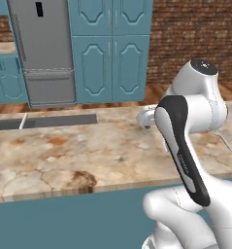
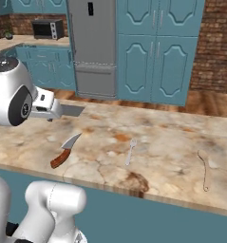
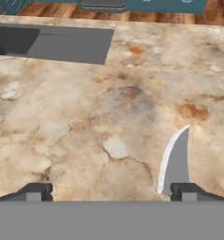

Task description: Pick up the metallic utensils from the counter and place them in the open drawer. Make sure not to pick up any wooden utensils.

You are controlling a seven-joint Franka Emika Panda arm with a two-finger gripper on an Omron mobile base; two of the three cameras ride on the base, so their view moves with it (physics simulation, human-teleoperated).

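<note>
First pick pending: the jaws (image 3: 111,192) hang fully open and empty above the curved silver knife with reddish-brown handle (image 2: 65,151) near the front edge of the marbled beige counter (image 2: 157,156). Next, I judge: centre over the knife and descend.

On the counter (image 2: 172,142) there are three utensils: one knife (image 2: 66,150) with a curved blade and red-brown handle, one thin silver fork (image 2: 130,151), and one pale wooden spoon (image 2: 204,168).
</note>
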